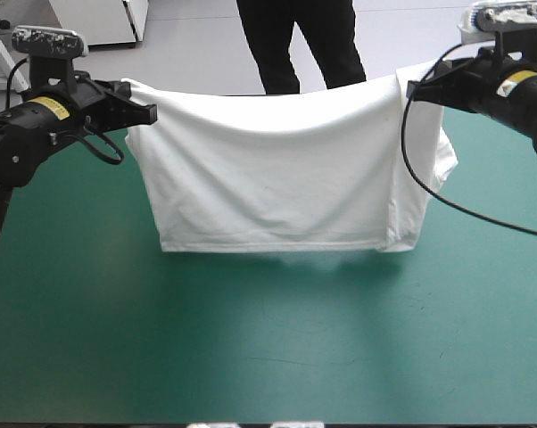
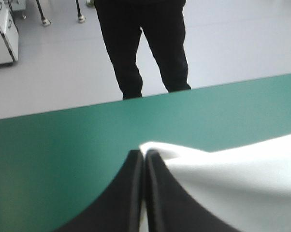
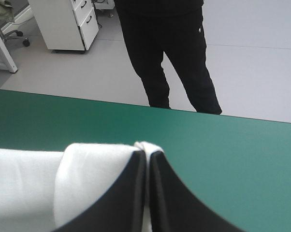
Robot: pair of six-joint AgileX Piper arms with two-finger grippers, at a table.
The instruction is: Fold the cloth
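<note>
- The left tool point(image 1: 149, 112) is raised above the worktop point(image 1: 251, 357) and nipped almost shut on one top corner of the T-shirt point(image 1: 277, 178).
- Seen from its wrist, the two black fingers point(image 2: 121, 203) meet in a narrow arch. A peak of white cloth is caught between them and spills away on the side toward the other arm.
- The right tool point(image 1: 413, 89) is raised too, and it is pinched tight on the opposite top corner.
- From its own wrist, a small tuft of white pokes out at the tips of the right tool point(image 3: 146, 151). Just beside it, on the side toward the left arm, sits a rolled fold of the T-shirt point(image 3: 87, 179).
- Between the two tools the T-shirt hangs like a curtain, facing me broadside. Its top edge dips in the middle and rises to each grip.
- A sleeve point(image 1: 442, 160) dangles beneath the right tool, on its outer side.
- The bottom hem point(image 1: 268, 246) runs fairly level below both tools and low over the teal-green worktop, with a soft shadow under it. I cannot tell whether it touches the surface or hangs just clear of it.
- The cloth is smooth, with a few slack creases falling from the gripped corners.
</note>
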